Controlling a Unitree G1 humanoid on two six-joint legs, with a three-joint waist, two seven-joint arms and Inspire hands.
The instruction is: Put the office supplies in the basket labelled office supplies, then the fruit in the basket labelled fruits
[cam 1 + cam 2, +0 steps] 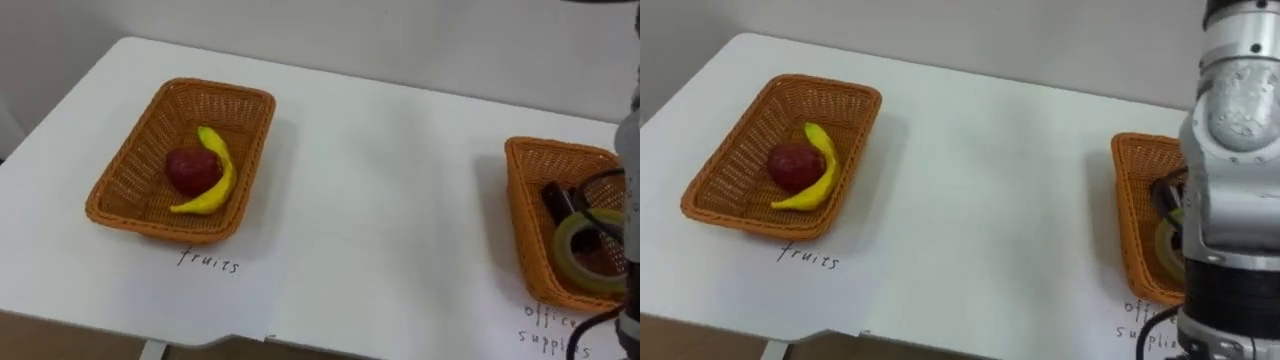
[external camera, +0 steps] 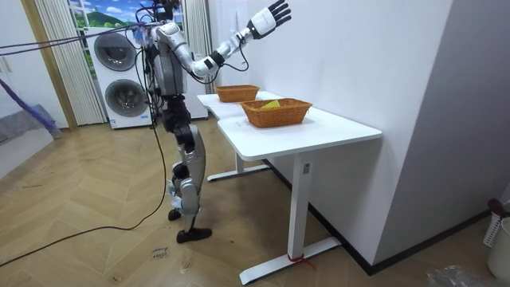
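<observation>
In the room view the robot stands at the long side of the white desk (image 1: 380,200). Its right hand (image 2: 271,16) is raised high at the upper middle of the frame, fingers spread wide and holding nothing. At the left of the eye views, a wicker basket (image 1: 215,88) holds a red apple (image 1: 190,170) with a banana (image 1: 218,180) curved against it. At the right edge, a second basket (image 1: 550,148) holds a tape roll (image 1: 585,250) and a dark object (image 1: 555,198).
</observation>
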